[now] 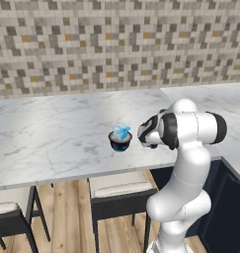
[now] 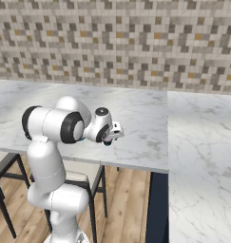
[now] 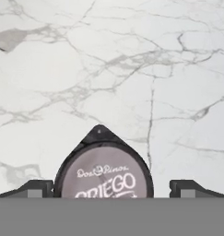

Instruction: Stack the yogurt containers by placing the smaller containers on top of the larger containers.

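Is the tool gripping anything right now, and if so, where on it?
Nothing is held. The tool stands open, its fingertips apart on either side of the dark tub's pale lid without touching it.

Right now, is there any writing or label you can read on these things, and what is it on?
"GRIEGO": large pale letters on the grey-pink lid of the dark round tub, cut off by the picture's bottom edge.
A small cursive line above it: too blurred to read.
The light-blue container: white marks, too small to read.
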